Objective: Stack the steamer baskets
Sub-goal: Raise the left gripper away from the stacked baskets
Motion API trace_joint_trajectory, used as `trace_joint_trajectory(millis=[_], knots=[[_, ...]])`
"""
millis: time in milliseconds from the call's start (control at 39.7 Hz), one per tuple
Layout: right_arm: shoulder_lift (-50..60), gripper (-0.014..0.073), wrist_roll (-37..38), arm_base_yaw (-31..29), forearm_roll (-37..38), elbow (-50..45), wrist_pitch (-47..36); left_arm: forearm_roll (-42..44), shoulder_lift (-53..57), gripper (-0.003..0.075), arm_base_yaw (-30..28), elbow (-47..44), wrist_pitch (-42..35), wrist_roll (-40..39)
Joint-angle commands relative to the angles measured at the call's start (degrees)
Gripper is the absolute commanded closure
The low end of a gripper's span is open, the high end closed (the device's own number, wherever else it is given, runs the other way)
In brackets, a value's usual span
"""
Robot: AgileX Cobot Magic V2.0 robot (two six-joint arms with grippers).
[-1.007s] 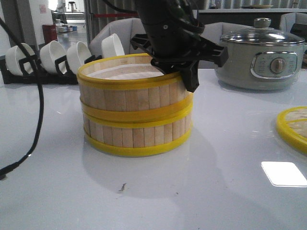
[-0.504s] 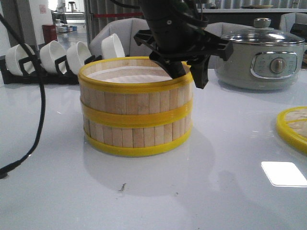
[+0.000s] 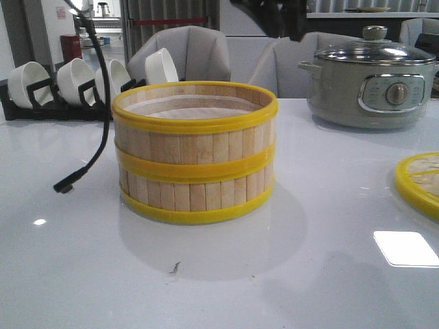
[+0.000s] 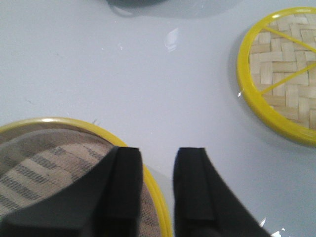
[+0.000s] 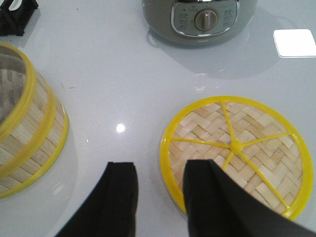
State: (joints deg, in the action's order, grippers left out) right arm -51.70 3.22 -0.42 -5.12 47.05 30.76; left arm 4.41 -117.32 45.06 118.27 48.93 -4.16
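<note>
Two steamer baskets (image 3: 195, 151) stand stacked and level at the table's centre, light wood slats between yellow rims. The woven-bamboo lid (image 3: 420, 184) lies flat at the right edge of the front view. My left gripper (image 4: 158, 158) hovers open above the top basket's rim (image 4: 74, 122), holding nothing; the lid (image 4: 284, 74) lies beyond it. In the front view only a dark part of that arm (image 3: 274, 14) shows at the top. My right gripper (image 5: 160, 173) is open above the near rim of the lid (image 5: 237, 148), one finger over the weave and one over bare table. The stack (image 5: 24, 128) is off to its side.
A grey electric pot (image 3: 374, 75) with a glass lid stands at the back right. A black rack of white bowls (image 3: 75, 82) sits at the back left. A black cable (image 3: 96, 137) hangs down to the table left of the stack. Grey chairs stand behind the table.
The left gripper has come off the top basket's rim and risen almost out of the front view. The top basket now sits level. The hanging cable has swung right.
</note>
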Motion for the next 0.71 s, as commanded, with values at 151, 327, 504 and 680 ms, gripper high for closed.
trace_joint_trajectory(millis=[151, 327, 504, 680], knots=[[0.43, 0.0242, -0.21, -0.22, -0.3, 2.13, -4.01, -0.82, 9.4, 0.0634, -7.92, 3.62, -1.1, -0.72], [0.43, 0.0242, -0.21, -0.22, -0.3, 2.13, -4.01, -1.49, 15.91, 0.0634, -18.07, 3.62, 1.03, -1.84], [0.43, 0.0242, -0.21, -0.22, -0.3, 2.13, -4.36, -1.92, 21.91, 0.0634, -27.98, 2.14, 1.96, -3.29], [0.43, 0.0242, -0.21, -0.22, -0.3, 2.13, -4.53, -2.06, 30.98, 0.0634, -34.06, -8.23, -0.01, -3.3]])
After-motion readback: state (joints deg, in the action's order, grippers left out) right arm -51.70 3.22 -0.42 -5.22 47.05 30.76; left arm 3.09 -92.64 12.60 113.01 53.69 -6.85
